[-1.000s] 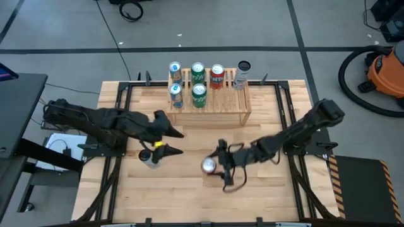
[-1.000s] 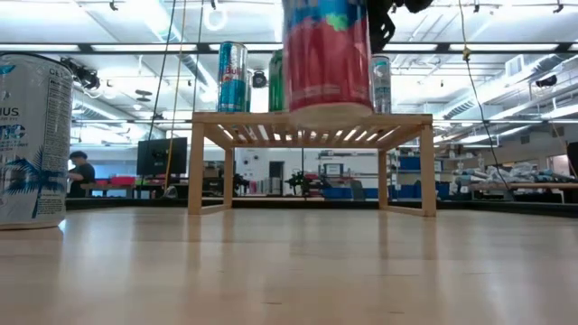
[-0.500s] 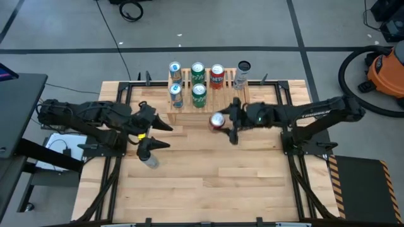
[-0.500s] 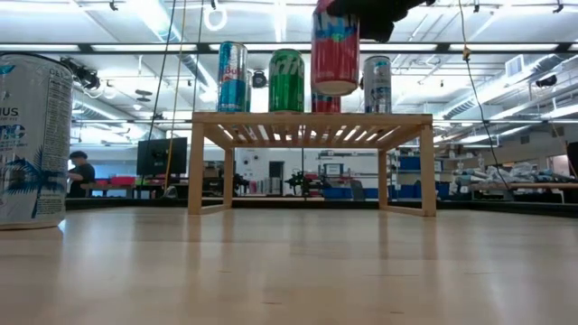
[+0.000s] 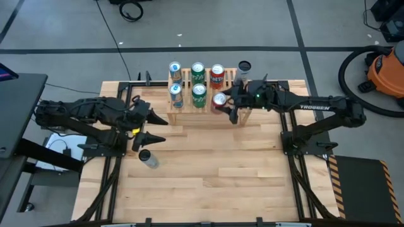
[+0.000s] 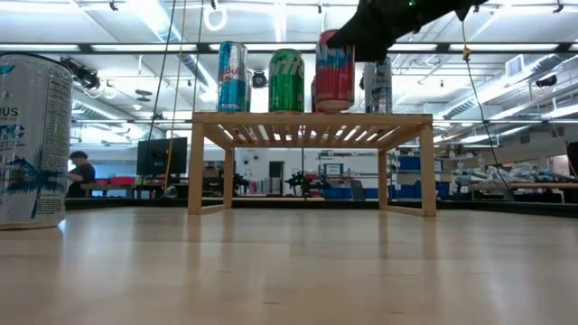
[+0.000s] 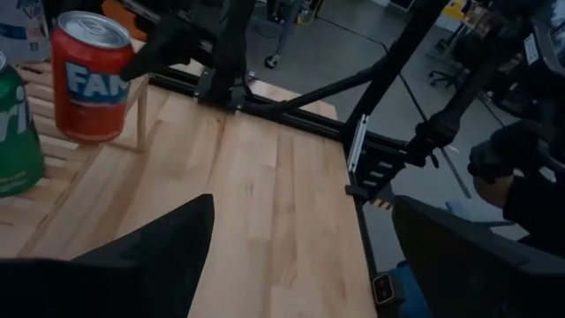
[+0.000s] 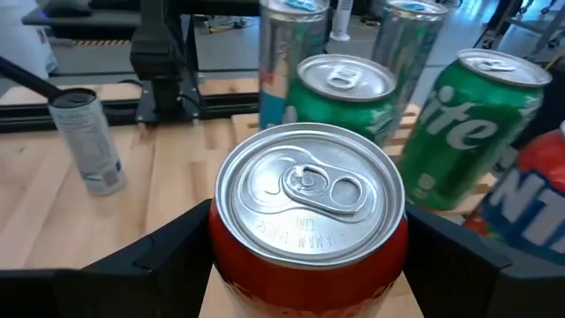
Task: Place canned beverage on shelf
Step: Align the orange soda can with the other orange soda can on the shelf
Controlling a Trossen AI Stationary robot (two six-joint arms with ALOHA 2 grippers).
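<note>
1. My right gripper (image 5: 226, 104) is clamped on the red can (image 5: 219, 100), holding it at the front row of the shelf (image 5: 243, 108), just at 3 o'clock of a green can (image 5: 199, 93).
2. In the low view, the red can (image 6: 334, 70) sits at the shelf's top level.
3. My left gripper (image 5: 146, 128) hovers at 9 o'clock of the shelf, fingers apart and empty.
4. A white can (image 5: 146, 157) stands on the table (image 5: 208, 189) at 6 o'clock of my left gripper.
</note>
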